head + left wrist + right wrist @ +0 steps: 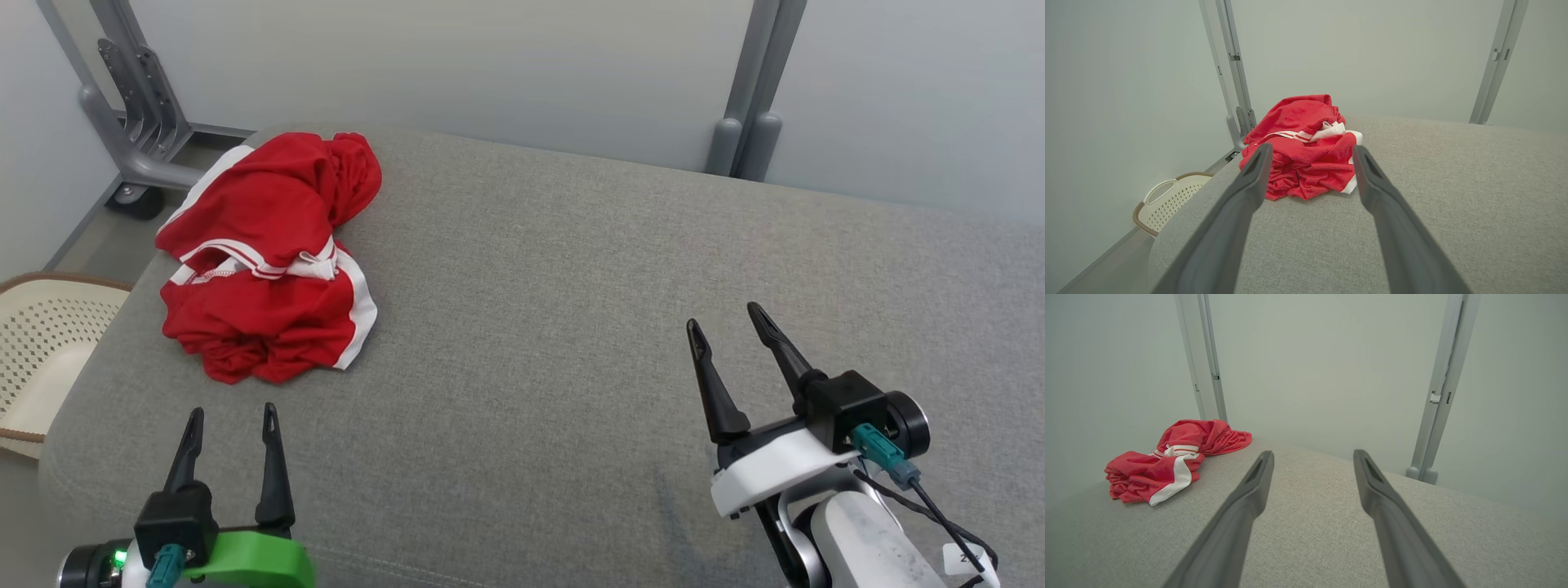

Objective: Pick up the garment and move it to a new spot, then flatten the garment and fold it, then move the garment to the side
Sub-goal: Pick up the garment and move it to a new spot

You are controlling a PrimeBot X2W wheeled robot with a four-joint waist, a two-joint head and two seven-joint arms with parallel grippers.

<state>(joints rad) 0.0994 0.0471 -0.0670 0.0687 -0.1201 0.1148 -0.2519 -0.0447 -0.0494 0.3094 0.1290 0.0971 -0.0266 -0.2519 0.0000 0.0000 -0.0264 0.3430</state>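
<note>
The garment (273,253) is red with white stripes and trim, crumpled in a heap at the far left corner of the grey cushioned surface (571,327). My left gripper (233,420) hovers open just in front of it, at the near left, nothing between its fingers. In the left wrist view the garment (1302,157) lies straight ahead between the spread fingers, with the left gripper (1310,155) apart from it. My right gripper (722,322) stands open at the near right, far from the cloth. The right wrist view has the garment (1167,465) off to the left and the right gripper (1312,459) empty.
A cream perforated basket (37,351) sits on the floor beyond the surface's left edge. Grey metal frame posts (747,106) and a wheeled bracket (135,139) stand behind the surface, against pale walls. Bare grey cushion spreads across the middle and right.
</note>
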